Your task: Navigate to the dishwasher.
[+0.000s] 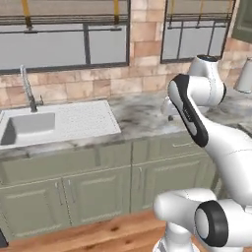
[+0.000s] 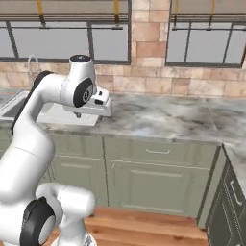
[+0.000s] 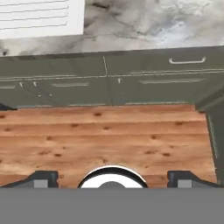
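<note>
Cannot place the dishwasher for certain; suspect the black sliver (image 1: pixel 2 239) at the far left floor edge, past the sink (image 1: pixel 29 125) and its faucet (image 1: pixel 28 91). Looks too small to confirm, with no silver bar handle to check against.

Faces a straight run of sage-green cabinets (image 1: pixel 93 192) under a marbled counter (image 1: pixel 142 115). Carries the gripper (image 3: pixel 112 178) folded high near the counter's front edge, jaws wide apart and clamped on nothing.

Risks, judged from here:
- Could drive the wrong way by mistaking the shadowed side cabinets (image 2: pixel 226 206) at the right for the dark appliance; reads as green doors in shade, not a grey-black panel.
- Could clip the counter lip with the raised hand if turning sharply while this close.
- Could scrape the base along the cabinet fronts if sliding left without backing off first.

Room for moving: plenty of bare wooden floor (image 3: pixel 109 135) in front of the cabinets and open leftward. Closes off at the right, where the side run meets the main run in a corner. Favours backing slightly, then moving left.
</note>
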